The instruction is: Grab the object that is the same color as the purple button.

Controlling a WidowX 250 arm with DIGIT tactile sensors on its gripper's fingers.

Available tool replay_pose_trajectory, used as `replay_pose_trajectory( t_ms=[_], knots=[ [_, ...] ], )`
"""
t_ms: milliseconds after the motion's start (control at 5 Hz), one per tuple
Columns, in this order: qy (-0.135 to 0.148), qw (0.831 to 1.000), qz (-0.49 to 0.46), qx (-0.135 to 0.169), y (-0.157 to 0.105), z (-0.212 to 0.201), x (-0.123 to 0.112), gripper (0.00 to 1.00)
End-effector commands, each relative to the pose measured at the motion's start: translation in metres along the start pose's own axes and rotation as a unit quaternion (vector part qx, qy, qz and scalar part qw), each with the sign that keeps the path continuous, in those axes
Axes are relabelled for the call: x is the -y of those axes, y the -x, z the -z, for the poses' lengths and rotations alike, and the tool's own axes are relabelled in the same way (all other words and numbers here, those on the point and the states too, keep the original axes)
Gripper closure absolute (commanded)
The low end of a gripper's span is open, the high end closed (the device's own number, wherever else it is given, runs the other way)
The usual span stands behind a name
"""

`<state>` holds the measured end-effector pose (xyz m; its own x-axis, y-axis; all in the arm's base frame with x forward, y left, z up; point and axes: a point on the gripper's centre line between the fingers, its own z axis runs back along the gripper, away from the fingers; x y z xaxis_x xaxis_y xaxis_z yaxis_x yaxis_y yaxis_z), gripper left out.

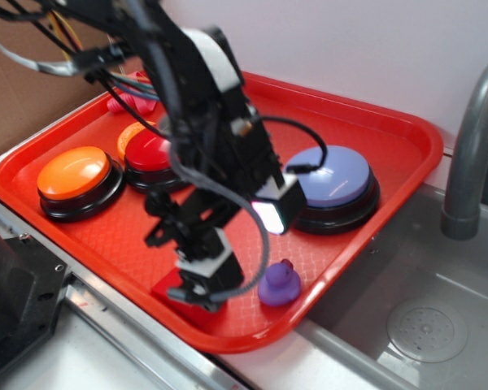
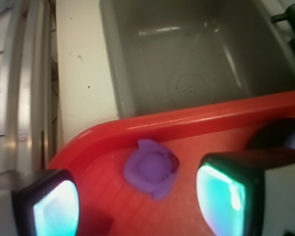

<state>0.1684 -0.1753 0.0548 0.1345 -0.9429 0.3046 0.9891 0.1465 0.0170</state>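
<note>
**Open gripper poised over purple duck near tray corner**

Black jointed arm (image 1: 203,106) reaching down from 11 o'clock, bent at the wrist, cables looped along it. Gripper (image 1: 228,280) low over the red tray (image 1: 374,130), tilted toward 5 o'clock. In the wrist view, fingers (image 2: 51,206) spread wide, glowing teal pads at 7 and 4 o'clock, nothing clasped between them. Purple duck toy (image 2: 151,168) lying free in the gap, slightly toward 12 o'clock, touching neither pad.

In the exterior view, one duck (image 1: 279,283) at 5 o'clock on the tray, just beside the gripper and near the front rim. Small, glossy, rounded plastic.

Three dome buttons clearly counted, each on a black circular base: purple button (image 1: 333,180), largest, at 1 o'clock from the duck; orange button (image 1: 75,175) at 9 o'clock on the tray; red button (image 1: 150,153) just beside it, partly hidden by the arm. Another orange shape behind the red button, too hidden to identify. One red block (image 1: 169,286) under the gripper, mostly covered. One pink-red item (image 1: 126,101) at the far edge, shape unclear.

Tray of smooth plastic with a fine grid-textured floor and rounded raised rim. One grey sink (image 2: 187,54) beyond the rim, dull metal, circular drain. One grey faucet (image 1: 472,146) at 3 o'clock, curved tube.
</note>
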Motion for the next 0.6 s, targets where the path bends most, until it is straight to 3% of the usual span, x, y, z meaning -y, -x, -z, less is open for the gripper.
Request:
replay_pose_trajectory(
  t_ms=[0,200,400],
  knots=[
    [0.0,1.0,0.01,0.016,-0.0086,0.0147,-0.0034,0.0],
    [-0.018,1.0,-0.011,0.005,-0.0061,0.0215,-0.0021,0.0],
    [-0.022,1.0,-0.006,-0.01,-0.0048,0.0224,-0.0025,1.0]
  ],
)
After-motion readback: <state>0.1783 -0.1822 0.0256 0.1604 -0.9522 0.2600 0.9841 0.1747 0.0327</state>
